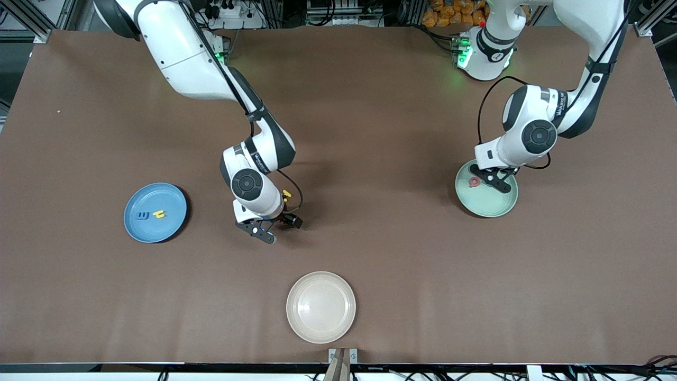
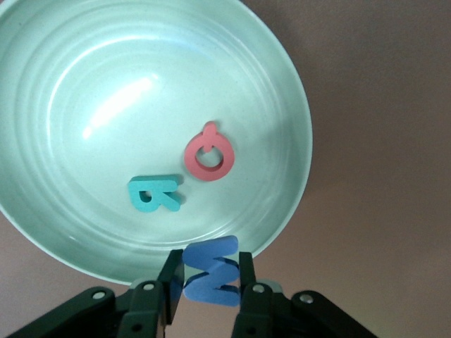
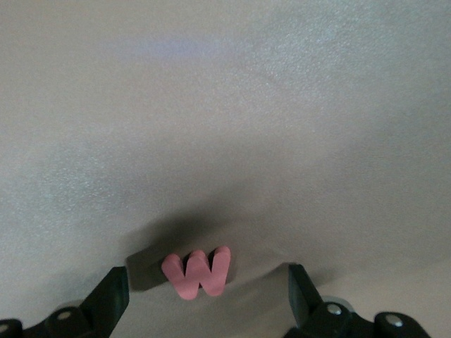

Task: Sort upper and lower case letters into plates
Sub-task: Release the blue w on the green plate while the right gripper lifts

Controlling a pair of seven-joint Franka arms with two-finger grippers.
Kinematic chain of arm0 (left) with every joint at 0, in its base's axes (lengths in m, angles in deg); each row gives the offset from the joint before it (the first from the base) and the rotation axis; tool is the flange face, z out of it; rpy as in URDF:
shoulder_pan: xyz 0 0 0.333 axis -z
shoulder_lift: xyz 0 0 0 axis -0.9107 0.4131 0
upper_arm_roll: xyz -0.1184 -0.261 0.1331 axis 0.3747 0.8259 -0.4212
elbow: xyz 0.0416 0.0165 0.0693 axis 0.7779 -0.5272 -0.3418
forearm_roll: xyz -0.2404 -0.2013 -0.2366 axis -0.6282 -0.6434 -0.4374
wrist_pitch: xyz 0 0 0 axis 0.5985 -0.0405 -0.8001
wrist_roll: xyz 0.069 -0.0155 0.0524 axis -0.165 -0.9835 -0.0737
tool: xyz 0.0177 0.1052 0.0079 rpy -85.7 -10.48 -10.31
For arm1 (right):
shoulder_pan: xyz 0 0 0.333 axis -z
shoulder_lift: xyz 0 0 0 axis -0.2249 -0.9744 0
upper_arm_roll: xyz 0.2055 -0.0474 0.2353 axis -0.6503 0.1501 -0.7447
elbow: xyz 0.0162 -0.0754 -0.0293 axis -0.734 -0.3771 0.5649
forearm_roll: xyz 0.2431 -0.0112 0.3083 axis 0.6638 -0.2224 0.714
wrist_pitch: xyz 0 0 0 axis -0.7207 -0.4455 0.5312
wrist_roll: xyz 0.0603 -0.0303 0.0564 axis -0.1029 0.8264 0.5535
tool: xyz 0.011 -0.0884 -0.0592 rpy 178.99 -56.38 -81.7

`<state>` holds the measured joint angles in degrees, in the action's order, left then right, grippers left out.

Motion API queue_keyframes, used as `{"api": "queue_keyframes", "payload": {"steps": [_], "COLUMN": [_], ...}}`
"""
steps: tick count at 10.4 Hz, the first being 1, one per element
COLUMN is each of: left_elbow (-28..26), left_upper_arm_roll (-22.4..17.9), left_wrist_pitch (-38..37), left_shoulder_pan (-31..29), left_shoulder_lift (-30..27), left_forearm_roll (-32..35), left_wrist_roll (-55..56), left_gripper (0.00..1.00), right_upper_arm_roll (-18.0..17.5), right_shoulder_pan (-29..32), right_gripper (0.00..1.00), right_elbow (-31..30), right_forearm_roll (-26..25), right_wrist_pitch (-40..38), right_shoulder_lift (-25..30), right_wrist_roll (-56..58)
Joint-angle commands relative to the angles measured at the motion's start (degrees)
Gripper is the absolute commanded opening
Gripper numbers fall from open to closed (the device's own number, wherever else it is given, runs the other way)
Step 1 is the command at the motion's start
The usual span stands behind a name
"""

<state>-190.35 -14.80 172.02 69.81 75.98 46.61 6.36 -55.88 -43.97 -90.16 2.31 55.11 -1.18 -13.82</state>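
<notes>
Cream plate point(image 1: 321, 307) sits unused; left pincer point(image 2: 211, 282) grips blue letter point(image 2: 211, 273) over mint plate point(image 2: 42, 232), release next; right pincer point(image 3: 208, 296) open around pink w point(image 3: 197, 273).

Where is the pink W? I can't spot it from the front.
The pink W lies on the bare table between the open fingers of the right claw, seen in the right wrist view, between the blue plate and the cream plate.

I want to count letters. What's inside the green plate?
Two letters lie inside the green plate: a red one and a teal one. The left tool holds a blue letter over the rim. The tool covers a little of the rim.
</notes>
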Motion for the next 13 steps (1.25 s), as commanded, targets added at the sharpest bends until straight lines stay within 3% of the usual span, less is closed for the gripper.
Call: {"api": "queue_keyframes", "payload": {"steps": [1,2,3,4,5,6,8,13], "left_elbow": [-1.04,-1.04,-0.95,-0.95,-0.78,-0.69,-0.25,4.91], "left_upper_arm_roll": [0.39,0.39,0.39,0.48,0.48,0.48,0.91,9.95], "left_wrist_pitch": [1.16,1.16,1.24,1.33,1.33,1.25,1.24,0.98], "left_shoulder_pan": [-0.34,-0.34,-0.52,-0.52,-0.43,-0.34,0.27,0.53], "left_shoulder_lift": [-0.7,-0.7,-0.7,-0.61,-0.61,-0.61,-0.26,0.79], "left_forearm_roll": [-1.45,-1.45,-1.45,-1.45,-1.45,-1.45,-1.54,-5.48], "left_wrist_roll": [-0.87,-0.87,-0.87,-0.87,-0.78,-0.43,0.19,16.49], "left_gripper": [0.19,0.24,0.85,1.0,1.0,1.0,1.0,1.0], "right_upper_arm_roll": [0.07,0.07,0.07,0.07,0.16,0.16,0.16,0.42], "right_shoulder_pan": [-0.23,-0.23,-0.23,-0.58,-1.02,-1.02,-1.11,-0.5], "right_gripper": [1.0,1.0,1.0,0.9,0.4,0.01,0.0,0.0], "right_elbow": [2.71,2.8,2.88,2.89,2.89,2.8,2.8,2.36], "right_forearm_roll": [1.25,1.25,1.34,0.99,0.72,0.64,0.63,-0.07], "right_wrist_pitch": [0.05,0.05,0.05,0.05,0.14,0.23,0.31,-0.21], "right_shoulder_lift": [-1.69,-1.69,-1.77,-1.69,-1.69,-1.69,-1.69,-0.55], "right_wrist_roll": [-0.65,-0.65,-0.65,-0.56,-0.56,-0.56,-0.39,0.32]}}
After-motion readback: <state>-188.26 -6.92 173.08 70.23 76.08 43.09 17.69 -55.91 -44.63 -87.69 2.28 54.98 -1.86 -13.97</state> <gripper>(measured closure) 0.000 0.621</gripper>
